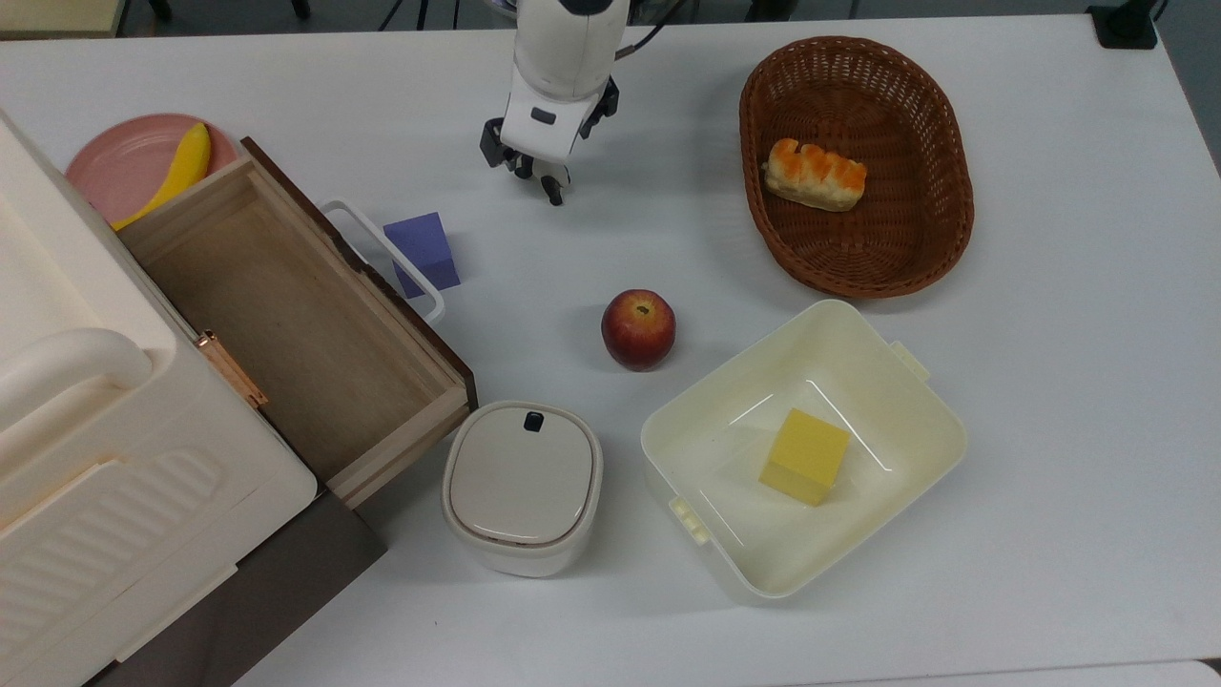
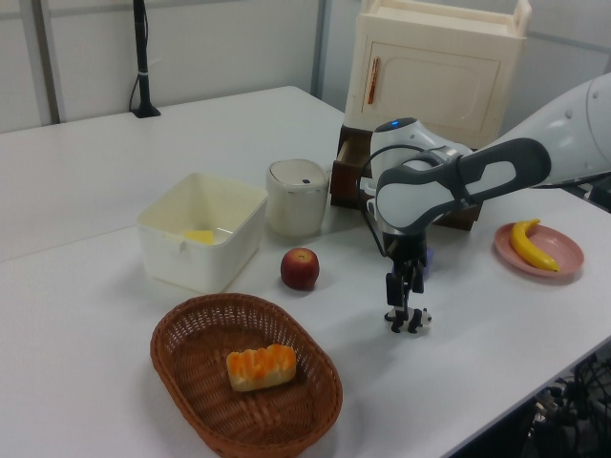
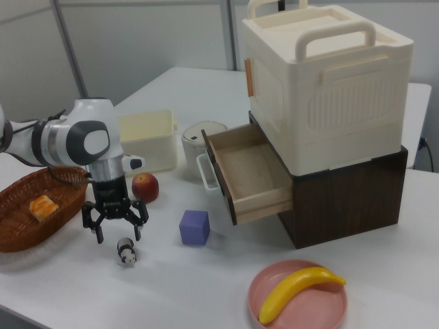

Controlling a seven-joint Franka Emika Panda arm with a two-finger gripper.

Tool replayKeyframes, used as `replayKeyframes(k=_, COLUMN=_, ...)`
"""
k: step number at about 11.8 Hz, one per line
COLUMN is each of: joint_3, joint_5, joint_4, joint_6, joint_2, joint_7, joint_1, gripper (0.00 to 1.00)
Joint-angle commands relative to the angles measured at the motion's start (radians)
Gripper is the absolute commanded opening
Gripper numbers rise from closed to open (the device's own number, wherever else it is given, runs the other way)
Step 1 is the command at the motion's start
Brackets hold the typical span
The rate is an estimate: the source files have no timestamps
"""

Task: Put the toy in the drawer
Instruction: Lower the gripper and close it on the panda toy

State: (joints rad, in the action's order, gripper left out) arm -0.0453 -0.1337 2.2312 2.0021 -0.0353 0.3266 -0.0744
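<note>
The toy [image 3: 125, 251], a small black-and-white panda, stands on the white table; it is also seen as the toy [image 2: 415, 322] and, half hidden under the hand, the toy [image 1: 551, 181]. My gripper [image 3: 118, 234] hangs just above and slightly behind it, open, fingers spread wide with nothing between them. In the left view the gripper [image 2: 401, 303] points down right beside the panda. The drawer [image 1: 286, 315] of light wood is pulled out of the cream cabinet and holds nothing; its dark front with white loop handle [image 1: 386, 253] faces the table's middle.
A purple cube [image 1: 423, 252] sits against the drawer handle. An apple [image 1: 638, 328], a lidded cream bin [image 1: 523, 485], a cream tub [image 1: 887, 382] holding a yellow cube [image 1: 804, 456], a wicker basket [image 1: 944, 162] with bread and a pink plate [image 1: 114, 172] with a banana stand around.
</note>
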Motion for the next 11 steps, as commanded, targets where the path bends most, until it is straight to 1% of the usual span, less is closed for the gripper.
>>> replayKeyframes(k=1, joint_3=0.022, joint_5=-0.041, joint_4=0.009, joint_6=0.032, joint_2=-0.038, joint_7=-0.009, joint_1=-0.031, gripper=1.0)
replayKeyframes(k=3, joint_3=0.022, joint_5=-0.049, joint_4=0.002, joint_6=0.04, joint_2=-0.047, joint_7=-0.009, joint_1=-0.031, gripper=1.0)
replayKeyframes(k=4, joint_3=0.022, joint_5=-0.052, joint_4=0.001, joint_6=0.052, joint_2=-0.057, joint_7=-0.009, joint_1=-0.031, gripper=0.9)
replayKeyframes(k=5, joint_3=0.022, joint_5=-0.052, joint_4=-0.001, joint_6=0.055, joint_2=-0.058, joint_7=-0.011, joint_1=-0.03, gripper=0.54)
replayKeyframes(k=6, joint_3=0.022, joint_5=-0.052, joint_4=-0.001, joint_6=0.055, joint_2=-0.057, joint_7=-0.02, joint_1=-0.03, gripper=0.3)
replayKeyframes(k=7, joint_3=0.022, joint_5=-0.052, joint_4=-0.002, joint_6=0.056, joint_2=-0.058, joint_7=-0.02, joint_1=-0.03, gripper=0.18)
replayKeyframes(k=8, joint_3=0.022, joint_5=-0.052, joint_4=-0.008, joint_6=0.058, joint_2=-0.058, joint_7=-0.02, joint_1=-0.03, gripper=0.14)
replayKeyframes(k=9, joint_3=0.022, joint_5=-0.052, joint_4=-0.015, joint_6=0.057, joint_2=-0.061, joint_7=-0.02, joint_1=-0.03, gripper=0.07)
replayKeyframes(k=11, joint_3=0.022, joint_5=-0.052, joint_4=-0.025, joint_6=0.057, joint_2=-0.064, joint_7=-0.021, joint_1=-0.03, gripper=0.02)
